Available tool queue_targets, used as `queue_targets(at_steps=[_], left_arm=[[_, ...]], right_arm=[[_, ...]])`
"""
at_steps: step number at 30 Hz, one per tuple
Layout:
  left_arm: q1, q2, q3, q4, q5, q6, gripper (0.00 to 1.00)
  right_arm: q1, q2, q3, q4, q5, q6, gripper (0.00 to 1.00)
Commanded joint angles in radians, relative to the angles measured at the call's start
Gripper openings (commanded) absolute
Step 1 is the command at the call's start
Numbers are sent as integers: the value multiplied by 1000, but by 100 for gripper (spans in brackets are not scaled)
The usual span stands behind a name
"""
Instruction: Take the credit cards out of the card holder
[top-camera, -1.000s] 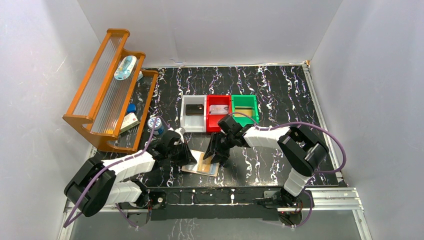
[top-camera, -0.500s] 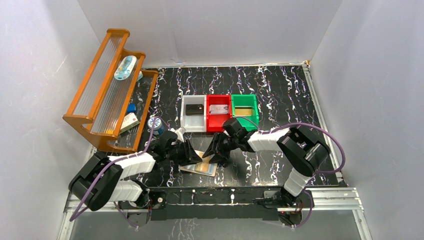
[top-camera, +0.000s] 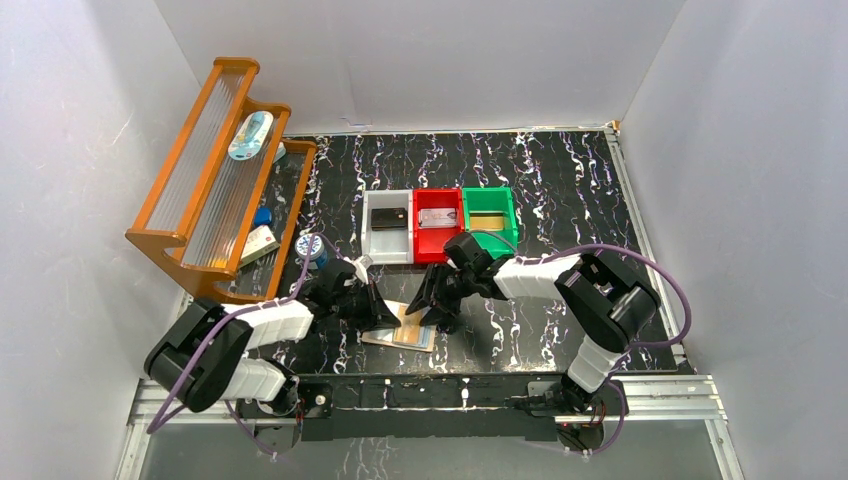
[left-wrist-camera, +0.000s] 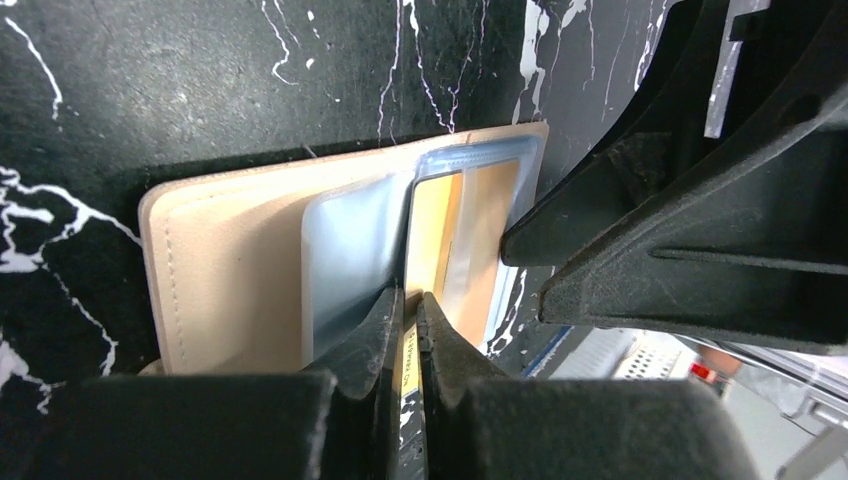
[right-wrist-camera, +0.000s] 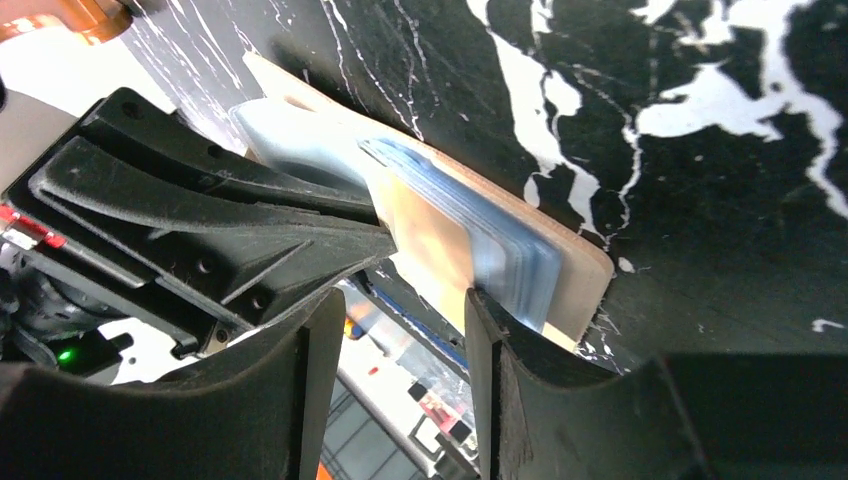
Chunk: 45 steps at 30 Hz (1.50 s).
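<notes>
Left wrist view: the left hand (left-wrist-camera: 408, 312) is pinched shut on the edge of a yellow card (left-wrist-camera: 435, 225). The card sits in a pocket of the open card holder (left-wrist-camera: 230, 260), which lies on the surface (left-wrist-camera: 200, 80) just ahead of that hand. The right hand (right-wrist-camera: 398, 310) is half open and holds nothing, with one finger against the card holder. Next, I think, the card must slide straight out.
</notes>
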Motion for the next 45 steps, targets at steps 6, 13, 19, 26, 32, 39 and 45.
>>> queue_targets(at_steps=[6,13,19,26,32,39,45], left_arm=[[-68,-140,37,-179,-152,56,0],[-69,-157,41,-208,-191,65,0],[-69,-210,40,-264,-242,70,0],[-69,-226,57,-294,-250,91,6],[-69,-209,53,-266,-198,106,35],[-69,-149,-14,-124,-96,19,37],[-69,-93,-40,-30,-27,-26,32]], right_arm=[[50,49,69,-227,319,-159,63],[57,17,96,-276,337,-194,61],[63,36,131,-320,357,-208,59],[73,65,164,-374,376,-227,52],[95,100,172,-326,310,-244,49],[96,96,86,-109,131,-129,49],[96,131,42,-41,98,-79,50]])
